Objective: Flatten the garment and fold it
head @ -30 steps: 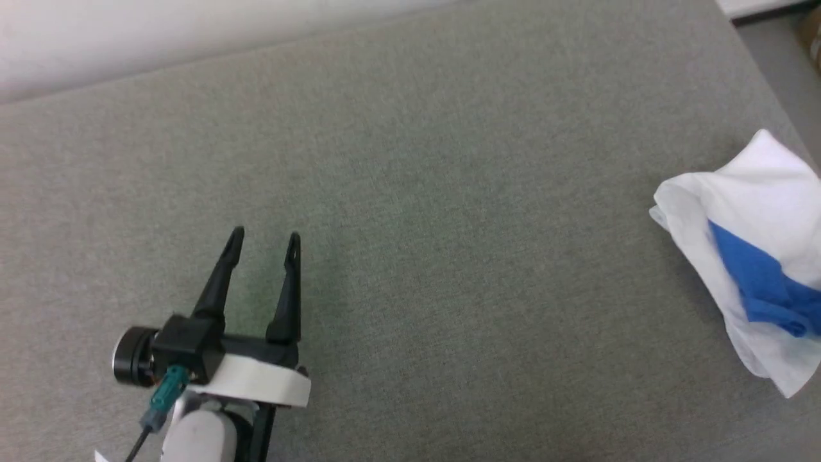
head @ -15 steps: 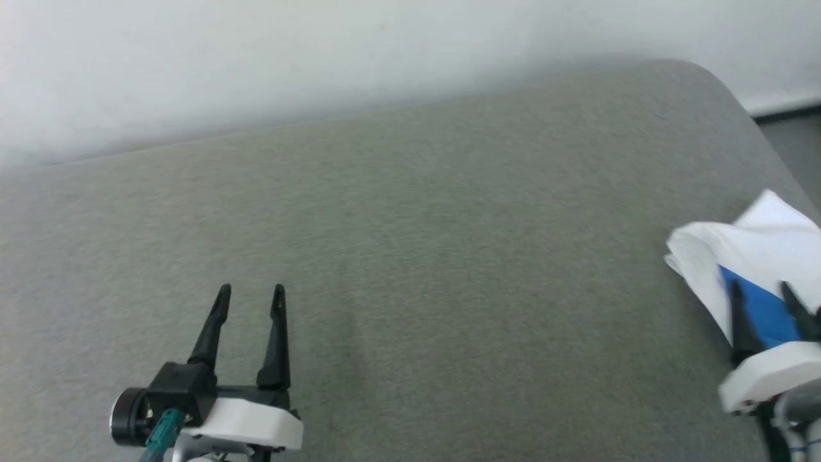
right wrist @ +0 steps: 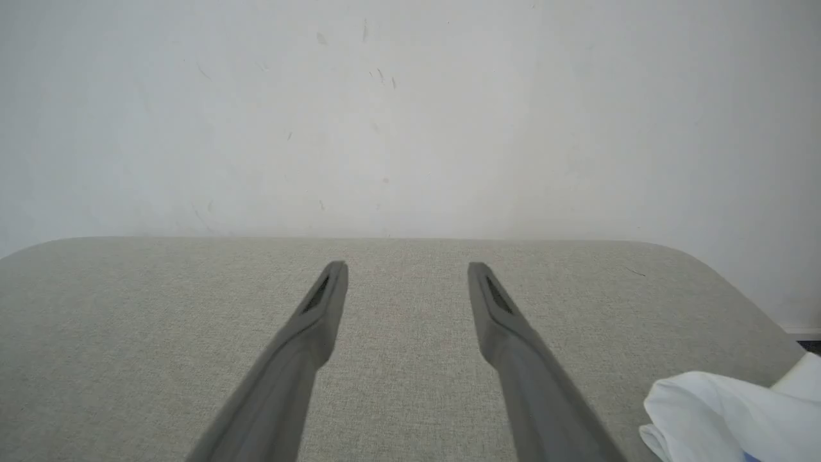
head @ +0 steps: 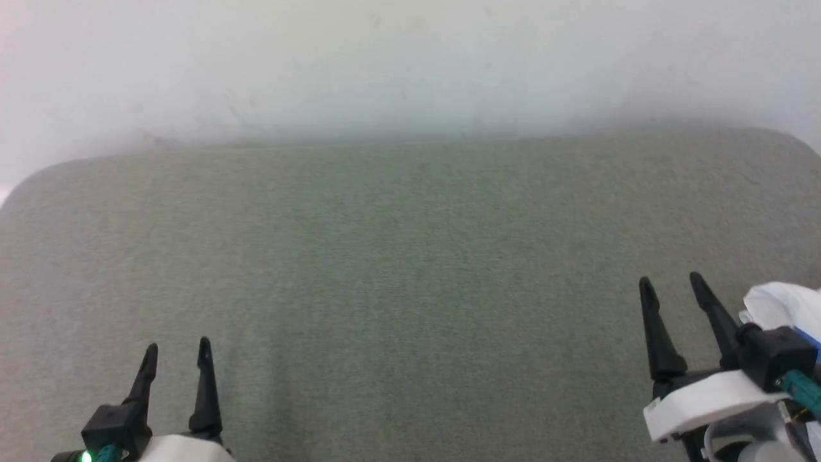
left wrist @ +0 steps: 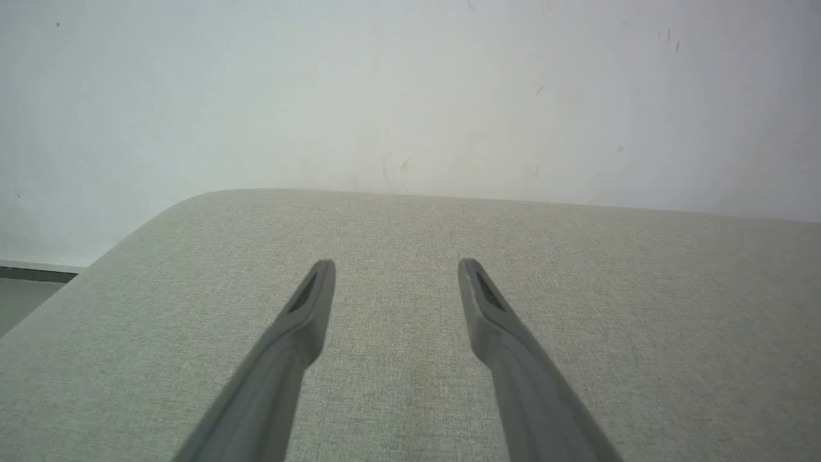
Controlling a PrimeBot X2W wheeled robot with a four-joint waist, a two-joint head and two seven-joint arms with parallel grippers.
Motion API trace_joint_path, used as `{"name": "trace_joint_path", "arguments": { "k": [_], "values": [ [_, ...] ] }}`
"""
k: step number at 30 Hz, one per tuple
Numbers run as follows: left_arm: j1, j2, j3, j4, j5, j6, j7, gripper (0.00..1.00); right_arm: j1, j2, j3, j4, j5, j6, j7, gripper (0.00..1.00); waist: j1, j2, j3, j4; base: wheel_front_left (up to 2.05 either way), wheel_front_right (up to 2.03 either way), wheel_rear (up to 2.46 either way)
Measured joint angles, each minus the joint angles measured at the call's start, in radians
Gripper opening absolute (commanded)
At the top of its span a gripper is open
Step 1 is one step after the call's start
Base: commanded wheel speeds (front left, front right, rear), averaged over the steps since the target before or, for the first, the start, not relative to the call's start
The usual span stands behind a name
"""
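The garment [head: 773, 303], a soft folded bundle of white cloth with a sliver of bright blue showing, lies at the far right of the grey woven-fabric desk [head: 410, 256]. It is close to the desk's edge and just beside my right claw [head: 669, 280]. In the right wrist view it sits at the lower right corner, off to the side of my fingers rather than between them.

Both my claws are spread wide and hold nothing. My left claw [head: 177, 346] hovers over bare fabric, well apart from the bundle. A pale plain wall [head: 410, 64] stands behind the desk.

As I judge it, the cloth is already folded and set aside, so the step in hand is to draw my empty claws back and close them.

- I should draw my right claw back from the cloth, stay high, and not catch an outer fold.
- I should leave it where it lies, near the edge, and not nudge it.
- My left claw should draw back as well so the two can close empty.
- The tips should stay clear of the desk, not dig into its weave.
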Motion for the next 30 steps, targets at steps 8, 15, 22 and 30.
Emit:
{"name": "trace_joint_path", "arguments": {
  "k": [8,15,22,30],
  "values": [
    [0.018,0.017,-0.01,0.033,-0.012,-0.04,0.0,1.0,0.099,0.005,0.018,-0.044,-0.022,0.0,0.019,1.0,0.0,0.0,-0.06,0.023,0.0,0.0,0.0],
    [0.028,0.009,-0.018,0.054,-0.012,-0.045,-0.001,1.0,0.133,0.005,0.036,-0.043,-0.013,0.0,0.026,1.0,0.0,0.0,-0.086,0.005,0.0,0.0,0.0],
    [0.036,0.009,-0.016,0.078,-0.018,-0.049,-0.001,0.0,0.133,0.006,0.075,-0.035,-0.002,0.0,0.022,0.0,0.0,0.0001,-0.095,-0.01,0.0,0.0,0.0],
    [0.036,0.006,-0.017,0.078,-0.018,-0.049,0.01,0.0,0.132,0.005,0.076,-0.034,-0.002,0.0,0.027,0.0,0.0001,0.0001,-0.093,-0.011,0.0,0.0,0.0]
  ]
}}
